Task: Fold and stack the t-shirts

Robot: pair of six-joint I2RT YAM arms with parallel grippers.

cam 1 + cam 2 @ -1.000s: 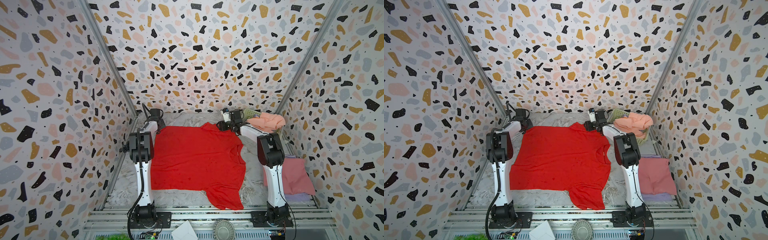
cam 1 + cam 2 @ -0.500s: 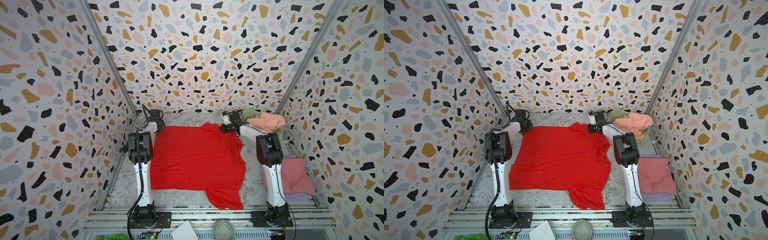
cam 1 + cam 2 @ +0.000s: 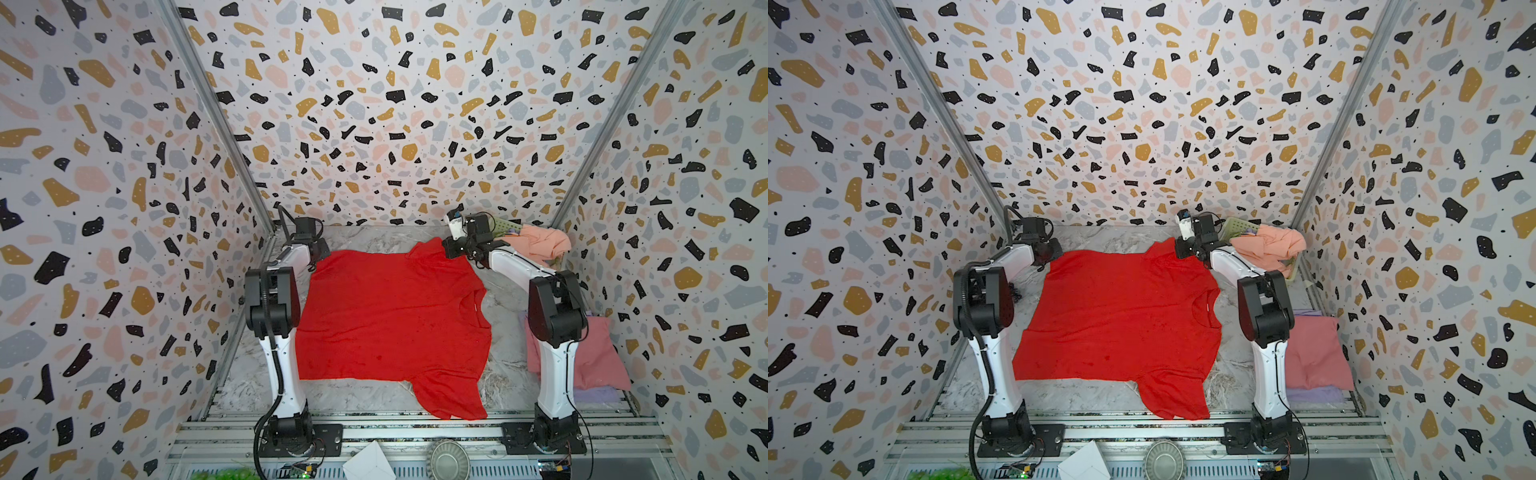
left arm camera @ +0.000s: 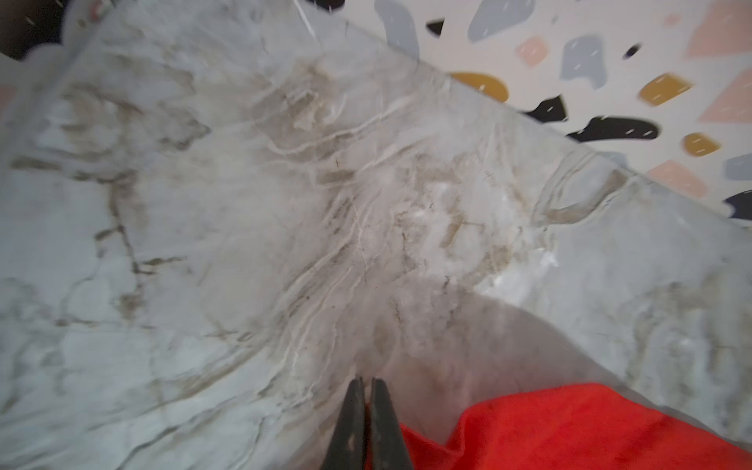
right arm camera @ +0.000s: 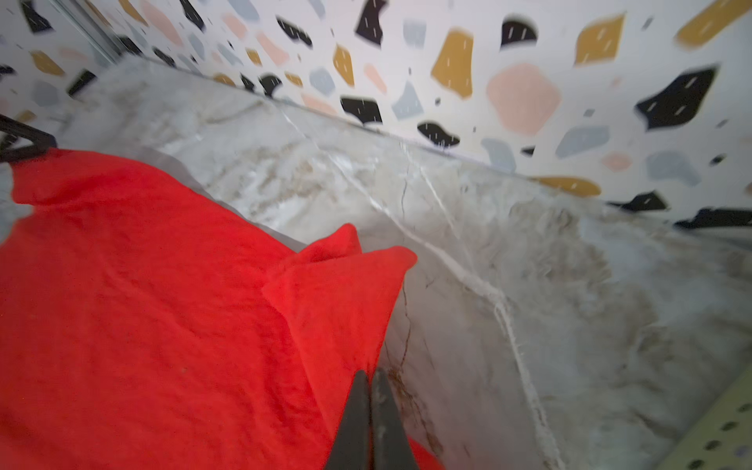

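Observation:
A bright red t-shirt [image 3: 390, 320] [image 3: 1121, 320] lies spread flat on the marble table in both top views, its collar toward the right. My left gripper [image 3: 321, 254] [image 3: 1054, 252] [image 4: 366, 380] is at the shirt's far left corner, shut with red cloth [image 4: 569, 427] pinched between its jaws. My right gripper [image 3: 451, 250] [image 3: 1183, 248] [image 5: 370, 372] is at the far right sleeve, shut on the red cloth's edge [image 5: 333, 301]. A peach t-shirt [image 3: 538, 245] [image 3: 1273, 245] is heaped in the basket. A folded pink t-shirt [image 3: 598, 357] [image 3: 1316, 353] rests on a lavender one [image 3: 598, 392] [image 3: 1312, 392].
The pale green lattice basket [image 3: 509, 226] [image 3: 1239, 226] [image 5: 716, 435] stands in the far right corner. Patterned walls close in on three sides. Along the front rail lie a white paper [image 3: 370, 463] and a round grey dish [image 3: 449, 459].
The right gripper's jaws have closed on the red shirt's far right edge. The left gripper stays shut on its corner, and the shirt has hardly shifted.

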